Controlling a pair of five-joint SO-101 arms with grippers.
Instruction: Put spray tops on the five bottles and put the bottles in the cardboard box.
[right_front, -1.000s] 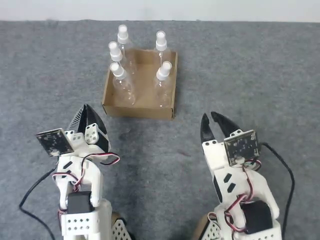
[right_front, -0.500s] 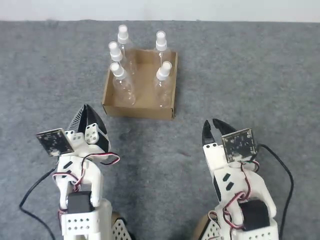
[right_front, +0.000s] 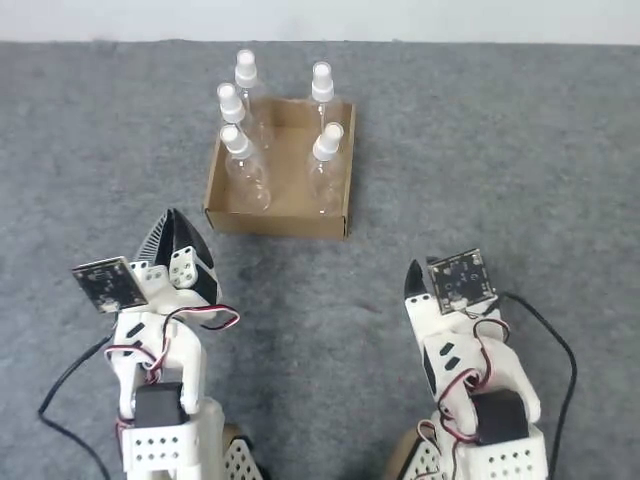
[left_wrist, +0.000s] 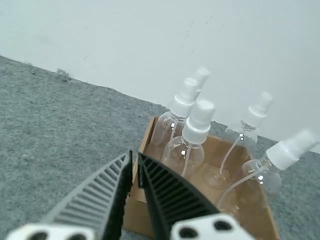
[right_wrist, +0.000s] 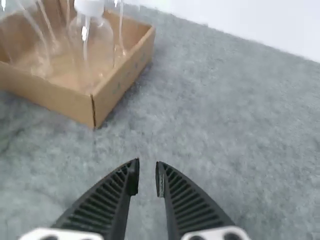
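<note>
Several clear bottles (right_front: 247, 165) with white spray tops (right_front: 328, 140) stand upright inside the cardboard box (right_front: 275, 221) at the back of the grey mat. My left gripper (right_front: 172, 214) sits just short of the box's near left corner, shut and empty. In the left wrist view its fingertips (left_wrist: 135, 156) point at the box wall (left_wrist: 146, 140) and the bottles (left_wrist: 192, 145). My right gripper (right_front: 414, 268) is low at the front right, well back from the box. The right wrist view shows it (right_wrist: 147, 172) shut to a narrow slit, empty, with the box (right_wrist: 50, 95) and a bottle (right_wrist: 92, 35) ahead to one side.
Grey carpet-like mat (right_front: 500, 150) covers the table, with free room right of the box and between the two arms. A pale wall (left_wrist: 150, 40) rises behind the mat's far edge. Cables trail from both arm bases.
The right arm has drawn back toward its base and its fingers have stayed shut. The left arm, box and bottles have not moved.
</note>
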